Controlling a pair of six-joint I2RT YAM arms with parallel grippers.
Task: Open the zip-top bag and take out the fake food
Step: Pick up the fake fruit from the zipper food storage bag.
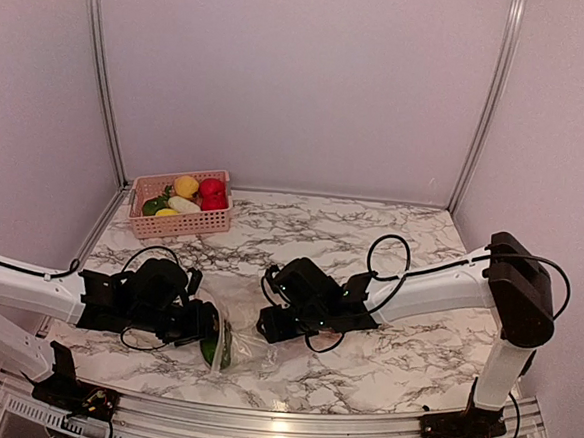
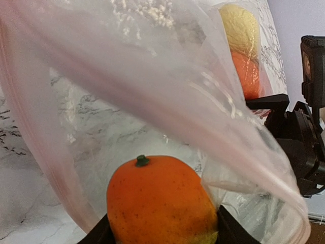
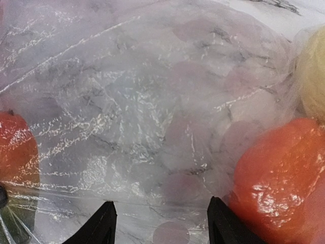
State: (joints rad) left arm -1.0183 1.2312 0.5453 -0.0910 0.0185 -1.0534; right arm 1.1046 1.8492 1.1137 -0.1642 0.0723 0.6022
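Clamped between the left fingers (image 2: 233, 231), the fake mango (image 2: 160, 203) is best drawn out slowly; the right fingers (image 3: 101, 226) stand parted, empty.

One zip-top bag (image 1: 232, 337) and one pink basket (image 1: 178, 227) are sitting on the bench (image 1: 371, 235); fake food (image 2: 160, 203) is numbering perhaps six basketed, three bagged.

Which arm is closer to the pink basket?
Left. The left end effector is in front of the pink basket, slightly right; the right end effector is farther right.

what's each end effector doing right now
left end effector: closed on the toy mango
right end effector: open, holding nothing, zip-top bag right in front of it
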